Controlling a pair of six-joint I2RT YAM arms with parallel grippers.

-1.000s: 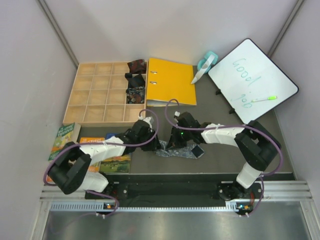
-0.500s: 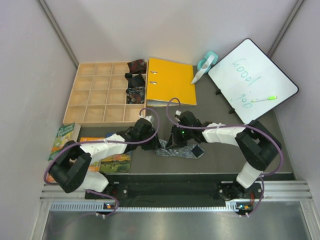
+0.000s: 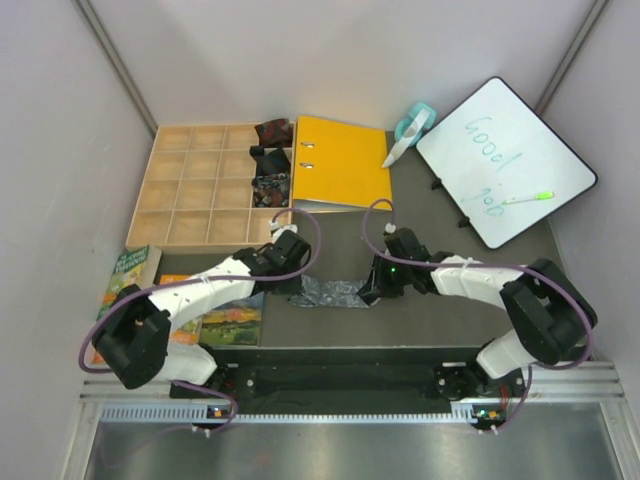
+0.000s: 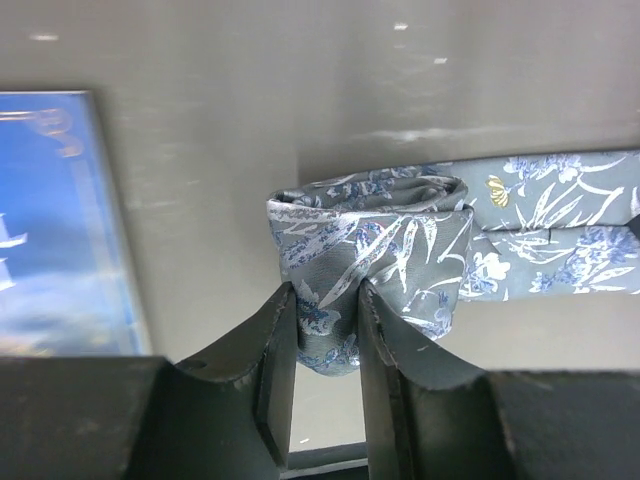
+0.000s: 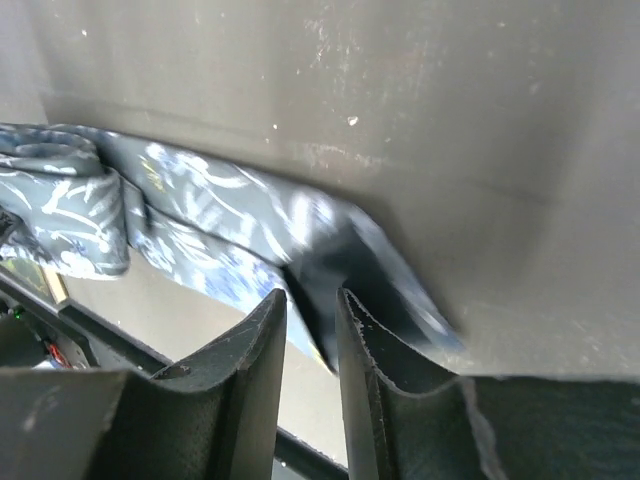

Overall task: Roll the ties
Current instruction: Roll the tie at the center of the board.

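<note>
As we look down on the table point(image 3: 345, 250), the whiteboard point(image 3: 505, 160) leans at far right and the tray point(image 3: 205, 188) sits far left, with the binder point(image 3: 345, 165) between them. Small rolls point(image 3: 271, 165) fill all but the front cell of the tray's right column, and books point(image 3: 230, 325) lie near left. The tie point(image 3: 335, 293) stretches left to right along the front edge, rolled end left, dark tip right. The left gripper point(image 4: 325, 320) clamps the roll point(image 4: 370, 250), near a book. The right gripper point(image 5: 312, 320) is open at the tip.
</note>
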